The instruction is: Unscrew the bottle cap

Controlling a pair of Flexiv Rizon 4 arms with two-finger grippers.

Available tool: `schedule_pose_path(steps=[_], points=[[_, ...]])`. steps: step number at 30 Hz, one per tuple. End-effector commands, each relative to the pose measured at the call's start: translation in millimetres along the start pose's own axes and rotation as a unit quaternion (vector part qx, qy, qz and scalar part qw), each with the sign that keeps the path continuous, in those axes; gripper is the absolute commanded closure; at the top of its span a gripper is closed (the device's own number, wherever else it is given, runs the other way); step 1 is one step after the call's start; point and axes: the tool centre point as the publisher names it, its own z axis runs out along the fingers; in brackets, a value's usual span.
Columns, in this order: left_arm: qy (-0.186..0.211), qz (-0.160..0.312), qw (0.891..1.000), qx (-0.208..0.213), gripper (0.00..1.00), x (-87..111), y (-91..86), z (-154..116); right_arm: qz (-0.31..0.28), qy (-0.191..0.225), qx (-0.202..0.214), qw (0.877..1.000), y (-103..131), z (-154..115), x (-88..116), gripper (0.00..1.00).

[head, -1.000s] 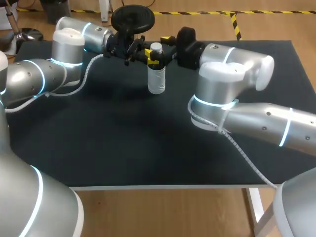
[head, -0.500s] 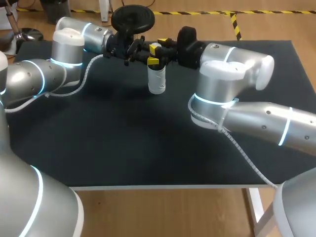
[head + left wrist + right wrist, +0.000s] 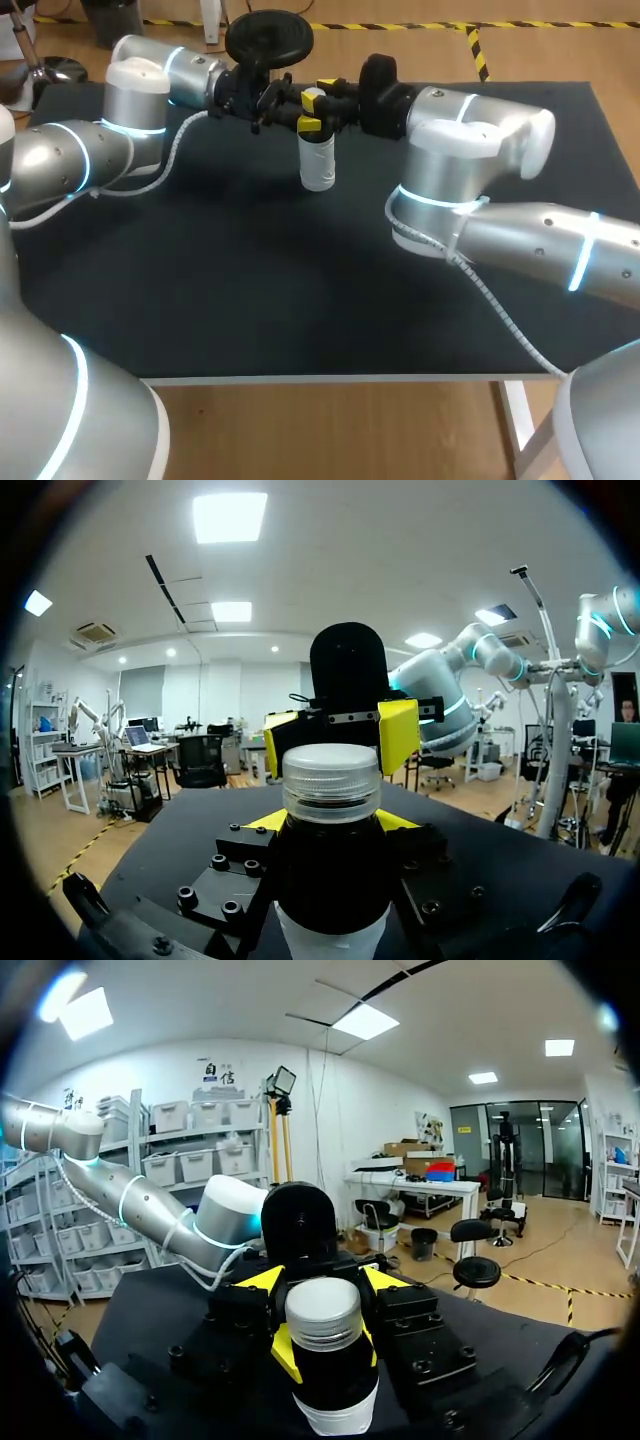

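1. the right tool [image 3: 337,740] is judged to be clenched on the cap [image 3: 332,780], with a yellow tip set at either side of it, at the top of the bottle [image 3: 317,165].
2. the left tool [image 3: 330,822] is clamped on the bottle's neck just below the cap, from the side opposite the right tool.
3. the bottle is stood upright on the table [image 3: 250,280], between the two tools.
4. the task is judged barely begun: the cap is seated on the bottle and no gap is seen; turning and lifting off are left.
5. a pale band is seen round the bottle's lower part; no writing can be read there or on the cap.
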Motion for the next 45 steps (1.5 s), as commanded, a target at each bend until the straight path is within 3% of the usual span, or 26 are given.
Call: schedule_pose_path(steps=[1,9,16,21,31,45], points=[[0.006,0.000,1.000,0.002,1.00,-6.3,0.1,0.2,0.000,0.069,0.020,0.997,-5.3,-1.7,-9.0,1.00],[0.006,0.000,1.000,0.002,1.00,-6.3,0.1,0.2,-0.002,0.200,0.032,0.979,-7.8,4.5,-12.0,1.00],[0.006,0.000,1.000,0.002,1.00,-6.3,0.1,0.2,0.000,0.334,0.026,0.942,-11.7,8.5,-9.1,1.00],[0.006,0.000,1.000,0.002,1.00,-6.3,0.1,0.2,0.001,0.395,0.020,0.918,-11.0,8.3,-5.3,1.00],[0.006,0.000,1.000,0.002,1.00,-6.3,0.1,0.2,-0.004,0.481,0.000,0.877,-11.4,9.5,-2.9,1.00],[0.006,0.000,1.000,0.002,1.00,-6.3,0.1,0.2,-0.029,0.562,0.003,0.826,0.5,4.4,0.8,1.00]])
